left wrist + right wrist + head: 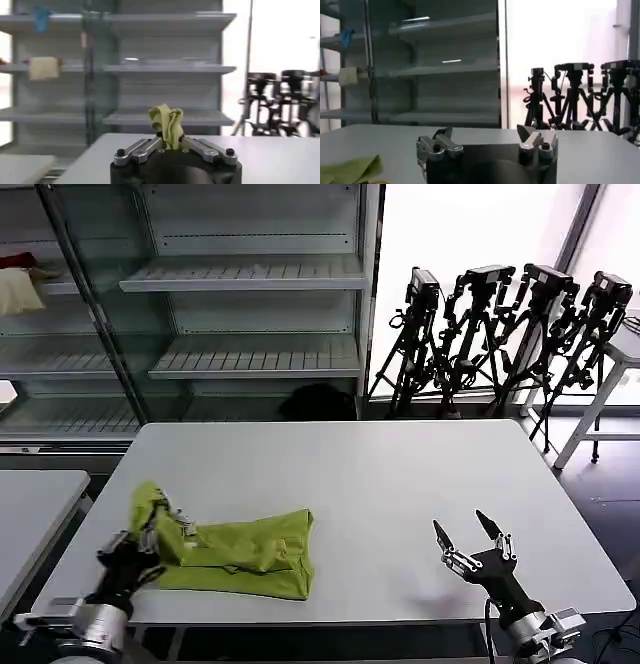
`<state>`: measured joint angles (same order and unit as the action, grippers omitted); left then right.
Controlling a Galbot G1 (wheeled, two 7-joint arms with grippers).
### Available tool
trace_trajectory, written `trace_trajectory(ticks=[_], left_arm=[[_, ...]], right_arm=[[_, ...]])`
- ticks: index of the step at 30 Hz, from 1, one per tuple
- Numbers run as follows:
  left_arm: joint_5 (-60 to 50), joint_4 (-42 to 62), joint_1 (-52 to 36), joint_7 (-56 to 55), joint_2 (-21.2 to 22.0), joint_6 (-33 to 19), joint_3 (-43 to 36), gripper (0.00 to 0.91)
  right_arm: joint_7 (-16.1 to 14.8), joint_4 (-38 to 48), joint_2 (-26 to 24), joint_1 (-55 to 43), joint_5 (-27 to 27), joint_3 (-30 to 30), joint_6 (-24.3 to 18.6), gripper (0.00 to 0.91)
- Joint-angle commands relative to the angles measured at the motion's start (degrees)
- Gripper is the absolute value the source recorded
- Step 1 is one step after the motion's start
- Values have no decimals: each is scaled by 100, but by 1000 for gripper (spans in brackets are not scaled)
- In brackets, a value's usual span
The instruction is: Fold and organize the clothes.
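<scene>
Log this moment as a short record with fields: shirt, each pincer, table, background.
shirt: yellow-green T-shirt, bunched on the table's near left part, one end lifted
left pincer: shut on the T-shirt's left end, raised a little above the table
right pincer: open, holding nothing, over the table's near right part, apart from the T-shirt
table: white, the T-shirt lying on it
background: shelves behind the table, tripods at the back right

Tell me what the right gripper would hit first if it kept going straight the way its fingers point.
Most likely nothing nearby. The right gripper, fingers open, points across bare table toward the far edge. The T-shirt lies off to its left, held by the left gripper. Depth is uncertain, but the path looks free.
</scene>
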<state>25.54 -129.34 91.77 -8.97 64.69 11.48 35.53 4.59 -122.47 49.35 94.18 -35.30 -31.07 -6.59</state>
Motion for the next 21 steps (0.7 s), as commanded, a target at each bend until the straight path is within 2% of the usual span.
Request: trace_trajectory(ticks=[1,5,13,21], left_arm=[[-981,512,-655,483,-17,-73,-2196,0],[-1074,720,-881,488,-3,-41,-2452,0],[-967,1227,-1304,468,40,41,-2450,0],[-1051,1320,-1460,451,105,215,-2611,10]], right_arm=[[12,-12,22,-6,57,12,9,907],[9,-19,27,-9,61,17,18,907],[33,-14,69,-71,123,131,19,907],[35,-4,10,-63,122,74,15,907]])
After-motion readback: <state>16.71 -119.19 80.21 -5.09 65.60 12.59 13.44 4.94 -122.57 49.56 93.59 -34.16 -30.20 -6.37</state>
